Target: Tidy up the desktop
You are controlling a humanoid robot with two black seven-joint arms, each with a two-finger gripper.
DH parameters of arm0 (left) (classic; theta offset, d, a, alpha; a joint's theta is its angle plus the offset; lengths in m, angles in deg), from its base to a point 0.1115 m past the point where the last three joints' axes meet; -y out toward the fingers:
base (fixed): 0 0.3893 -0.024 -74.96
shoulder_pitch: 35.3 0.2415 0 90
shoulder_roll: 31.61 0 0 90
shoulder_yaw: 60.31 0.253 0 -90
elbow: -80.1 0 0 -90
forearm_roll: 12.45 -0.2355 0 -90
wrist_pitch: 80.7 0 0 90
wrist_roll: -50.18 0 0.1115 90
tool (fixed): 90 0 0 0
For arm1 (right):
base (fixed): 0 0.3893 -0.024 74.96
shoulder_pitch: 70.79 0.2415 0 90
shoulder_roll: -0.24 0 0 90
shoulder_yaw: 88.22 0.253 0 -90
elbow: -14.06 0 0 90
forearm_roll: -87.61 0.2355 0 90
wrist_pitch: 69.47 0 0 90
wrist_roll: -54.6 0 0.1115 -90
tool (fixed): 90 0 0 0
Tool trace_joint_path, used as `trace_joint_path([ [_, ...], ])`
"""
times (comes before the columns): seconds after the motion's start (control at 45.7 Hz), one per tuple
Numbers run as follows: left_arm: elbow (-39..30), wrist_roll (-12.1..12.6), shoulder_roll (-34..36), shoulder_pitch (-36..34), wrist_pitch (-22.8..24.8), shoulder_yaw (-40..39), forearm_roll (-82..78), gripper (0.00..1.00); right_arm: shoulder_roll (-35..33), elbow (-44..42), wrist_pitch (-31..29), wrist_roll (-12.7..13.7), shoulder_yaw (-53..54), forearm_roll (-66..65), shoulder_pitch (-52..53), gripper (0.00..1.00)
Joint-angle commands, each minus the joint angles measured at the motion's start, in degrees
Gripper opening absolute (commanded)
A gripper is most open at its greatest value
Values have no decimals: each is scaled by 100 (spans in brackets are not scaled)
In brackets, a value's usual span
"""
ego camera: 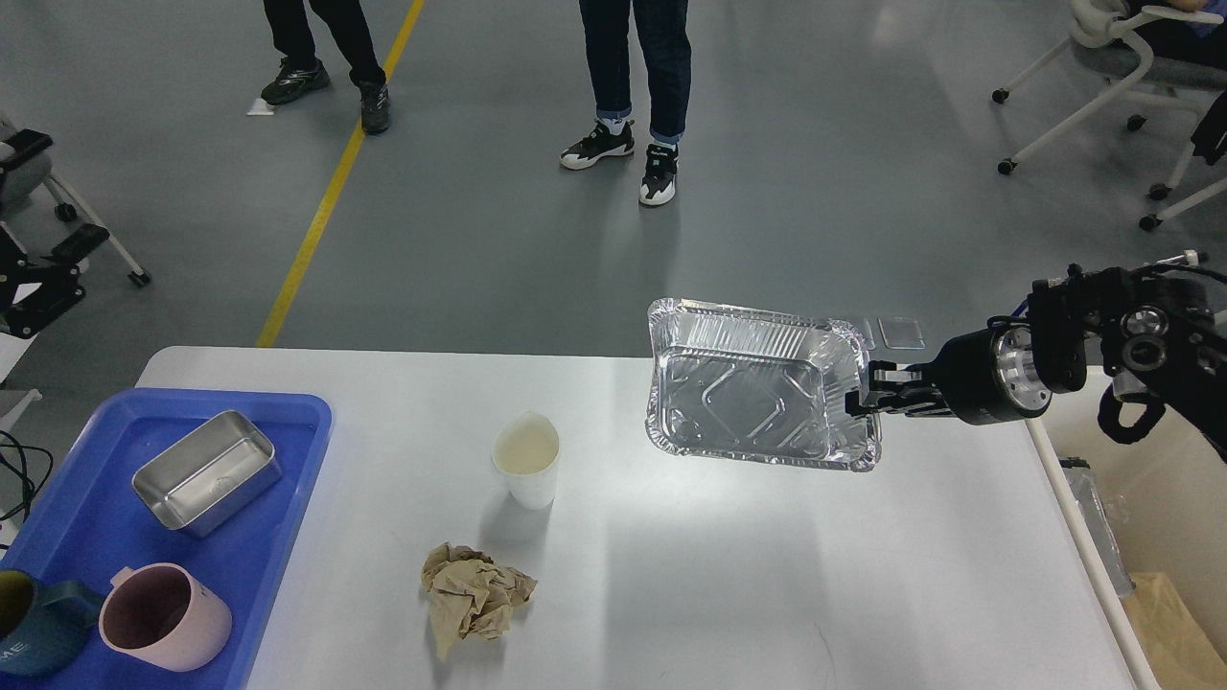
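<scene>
A shiny foil tray hangs tilted above the far right part of the white desktop. My right gripper is shut on its right rim. A white paper cup stands near the middle of the desktop. A crumpled brown paper ball lies in front of the cup. My left gripper is at the far left edge, off the desktop; its fingers look apart with nothing between them.
A blue tray at the front left holds a steel box, a pink mug and a dark teal mug. A cream bin stands below the right edge. Two people stand beyond the far edge.
</scene>
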Motion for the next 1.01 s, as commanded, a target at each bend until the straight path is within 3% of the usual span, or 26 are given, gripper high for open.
trace_joint_path([
  [0.0,2,-817,-75,83,-1103,-2,-492,97,-15,1,-10,10,0,119,40,0],
  [0.066,2,-993,-84,127,-1552,51,-571,97,-15,1,-10,10,9,119,40,0],
  [0.131,19,-1012,-31,110,-1737,139,-580,97,-24,10,-1,10,9,119,40,0],
  [0.306,54,-994,74,372,-1756,709,-624,97,-77,19,25,19,9,137,22,0],
  [0.416,-77,-1003,846,812,-1729,1552,-615,97,-77,54,52,19,26,137,31,0],
  [0.569,-86,-1003,1866,848,-1685,2880,-615,97,-129,45,34,19,140,137,40,0],
  [0.657,-191,-1012,2674,839,-1493,3233,-572,97,-191,54,43,19,167,137,40,0],
  [0.744,-288,-1012,3299,831,-1001,3268,-563,97,-208,54,34,19,211,137,31,0],
  [0.876,-297,-1012,3905,717,-298,3259,-580,97,-296,54,34,10,255,137,13,0],
  [0.985,-411,-1012,4327,541,-16,3224,-537,97,-375,54,25,10,316,137,-4,0],
])
